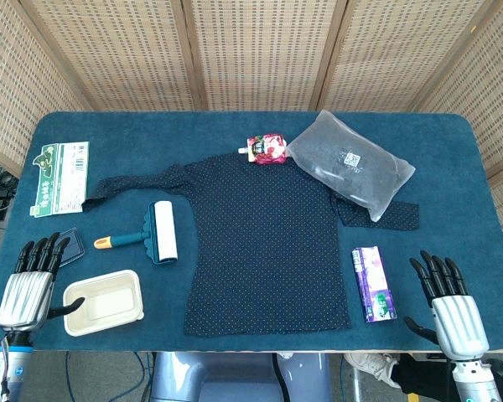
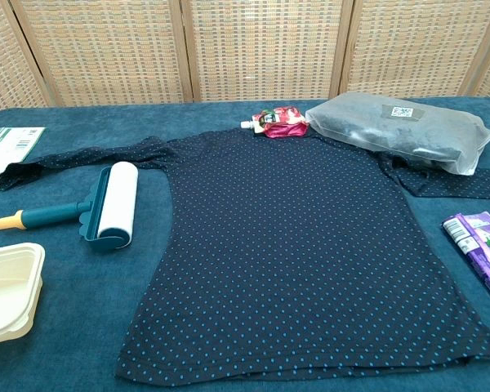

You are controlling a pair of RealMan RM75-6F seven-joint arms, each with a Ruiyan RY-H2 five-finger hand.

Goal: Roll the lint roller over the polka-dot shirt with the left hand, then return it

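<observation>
The dark polka-dot shirt (image 1: pixel 268 243) lies spread flat in the middle of the blue table, also filling the chest view (image 2: pixel 302 245). Just left of it the lint roller (image 1: pixel 155 233) lies on the cloth, white roll toward the shirt, teal handle with an orange tip pointing left (image 2: pixel 98 204). My left hand (image 1: pixel 29 285) hovers at the front left corner, fingers straight and apart, holding nothing, well below and left of the roller. At the front right corner my right hand (image 1: pixel 453 306) is open too. Neither hand shows in the chest view.
A cream tray (image 1: pixel 103 301) sits beside my left hand. A grey plastic bag (image 1: pixel 350 163) lies on the shirt's right sleeve, a red pouch (image 1: pixel 267 149) at the collar. A purple packet (image 1: pixel 374 283) lies right of the shirt, a green-white card (image 1: pixel 60 176) far left.
</observation>
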